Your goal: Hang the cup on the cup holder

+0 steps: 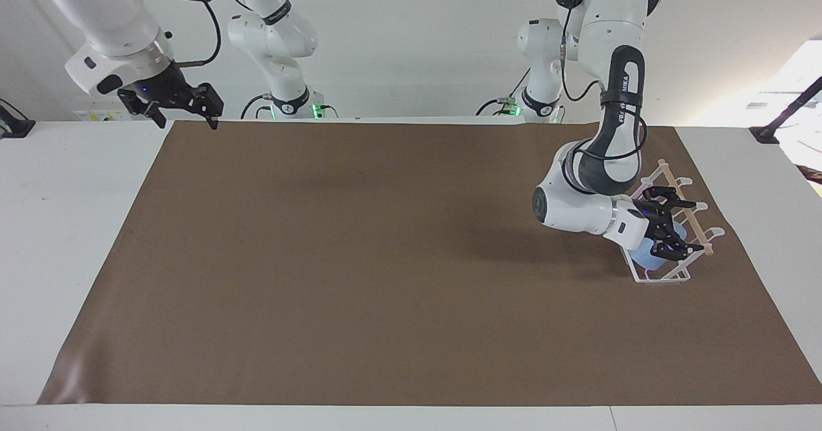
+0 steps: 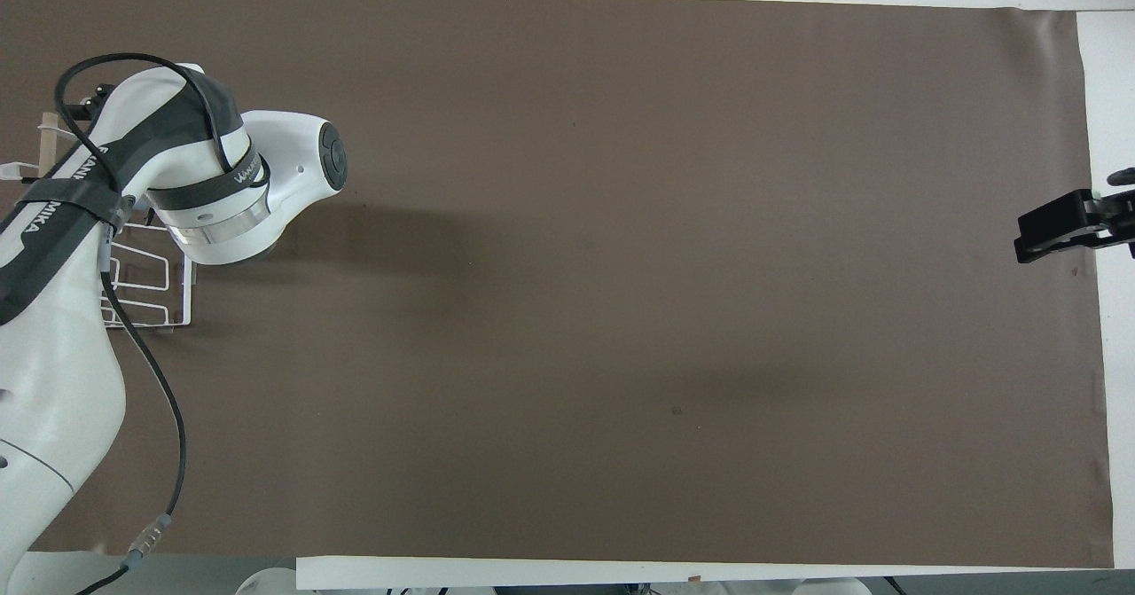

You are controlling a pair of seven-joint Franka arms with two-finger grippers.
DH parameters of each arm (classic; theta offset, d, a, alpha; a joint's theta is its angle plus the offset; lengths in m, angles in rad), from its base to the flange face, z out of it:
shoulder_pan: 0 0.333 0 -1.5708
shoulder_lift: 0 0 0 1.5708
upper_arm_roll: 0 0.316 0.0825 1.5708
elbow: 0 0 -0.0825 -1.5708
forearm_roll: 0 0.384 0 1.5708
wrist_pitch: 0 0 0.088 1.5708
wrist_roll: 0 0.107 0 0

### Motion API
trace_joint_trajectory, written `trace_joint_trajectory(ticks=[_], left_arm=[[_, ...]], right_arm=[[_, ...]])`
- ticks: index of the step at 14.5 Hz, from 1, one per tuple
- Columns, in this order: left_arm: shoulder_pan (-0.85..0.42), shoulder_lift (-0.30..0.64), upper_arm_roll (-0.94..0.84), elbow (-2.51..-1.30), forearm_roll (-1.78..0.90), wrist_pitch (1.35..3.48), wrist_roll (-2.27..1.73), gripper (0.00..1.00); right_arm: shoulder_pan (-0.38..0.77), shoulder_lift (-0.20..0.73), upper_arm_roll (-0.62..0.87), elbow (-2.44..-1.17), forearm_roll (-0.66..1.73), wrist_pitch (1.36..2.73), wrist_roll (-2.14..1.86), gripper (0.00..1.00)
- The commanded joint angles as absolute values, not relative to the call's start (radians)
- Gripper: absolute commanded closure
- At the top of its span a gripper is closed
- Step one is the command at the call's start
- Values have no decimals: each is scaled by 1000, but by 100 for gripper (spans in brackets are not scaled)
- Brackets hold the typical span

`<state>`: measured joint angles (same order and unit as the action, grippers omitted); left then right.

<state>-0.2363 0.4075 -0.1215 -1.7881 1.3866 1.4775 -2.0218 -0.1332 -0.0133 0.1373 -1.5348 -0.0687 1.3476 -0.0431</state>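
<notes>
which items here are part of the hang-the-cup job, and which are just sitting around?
Part of the job:
- cup, light blue, in the cup holder under the left gripper
- cup holder, clear rack with a wooden dowel, at the left arm's end of the table
- left gripper, open over the rack

Not in play:
- brown mat
- right gripper, open, waiting above the mat's right edge
</notes>
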Motion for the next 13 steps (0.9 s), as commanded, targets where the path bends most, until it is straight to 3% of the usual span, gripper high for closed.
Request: trace_joint_trajectory(ticks=[1, 4, 7, 13], left_arm=[[-262, 390, -124, -1720, 1358, 1402, -2003, 0], [-242, 280, -127, -1697, 1268, 1439, -1848, 1], [-146, 193, -120, -1692, 1079, 1558, -1674, 0], [-63, 175, -120, -1707, 554, 1724, -1333, 1]], right_arm=[[-155, -28, 141, -1549, -74, 1350, -57, 1], [-150, -29, 140, -1552, -72, 1347, -57, 1], [-169, -29, 135, -1554, -72, 1347, -60, 1], [-216, -41, 135, -1580, -57, 1345, -75, 1]])
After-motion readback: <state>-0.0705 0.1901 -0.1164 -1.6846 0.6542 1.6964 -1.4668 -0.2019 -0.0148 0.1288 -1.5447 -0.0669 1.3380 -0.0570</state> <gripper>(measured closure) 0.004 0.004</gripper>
